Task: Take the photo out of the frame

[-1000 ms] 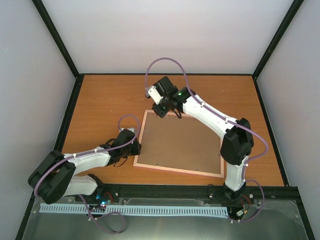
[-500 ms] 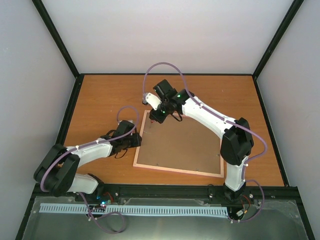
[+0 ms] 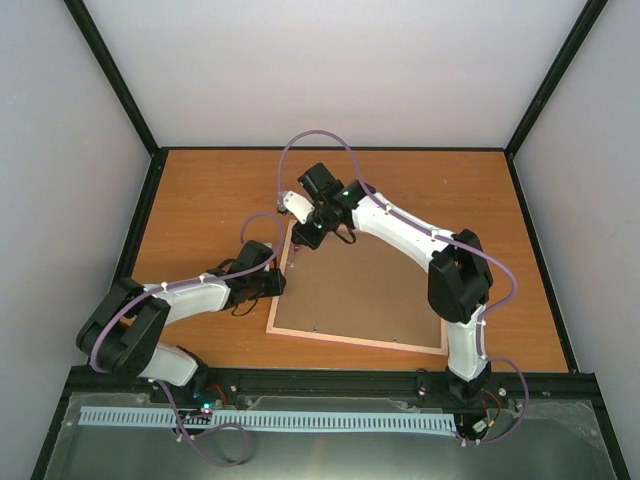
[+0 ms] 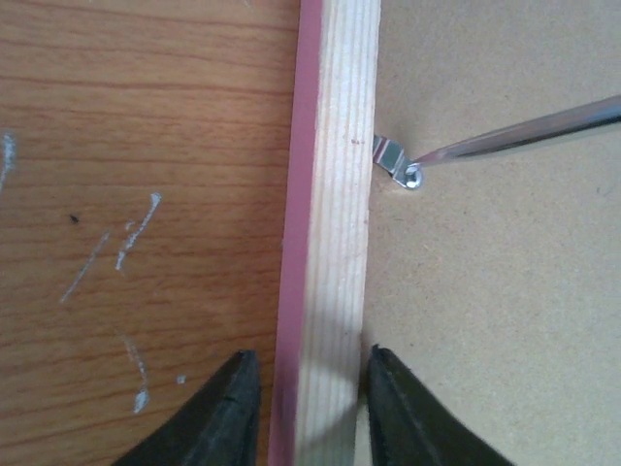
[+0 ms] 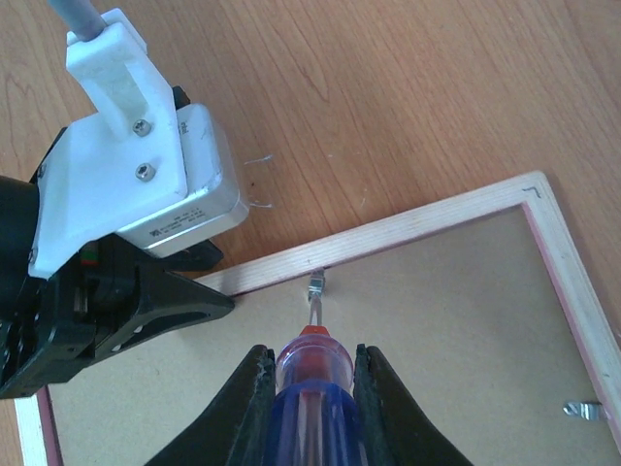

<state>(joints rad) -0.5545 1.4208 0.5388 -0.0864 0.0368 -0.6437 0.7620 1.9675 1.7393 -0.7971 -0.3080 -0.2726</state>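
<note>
Firmly, the right hand (image 5: 310, 361) clamps the screwdriver (image 5: 312, 403), tip on a clip (image 5: 316, 283). The left hand (image 4: 310, 379) stands apart, straddling the frame (image 4: 335, 194)'s edge.

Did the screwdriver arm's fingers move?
Yes. The right fingers, holding the screwdriver, moved toward the frame's near side and slightly left.

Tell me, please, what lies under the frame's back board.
Nothing beneath shows: the frame lies face down, the board covering whatever it holds. On top sit metal clips, the screwdriver tip at one.
</note>
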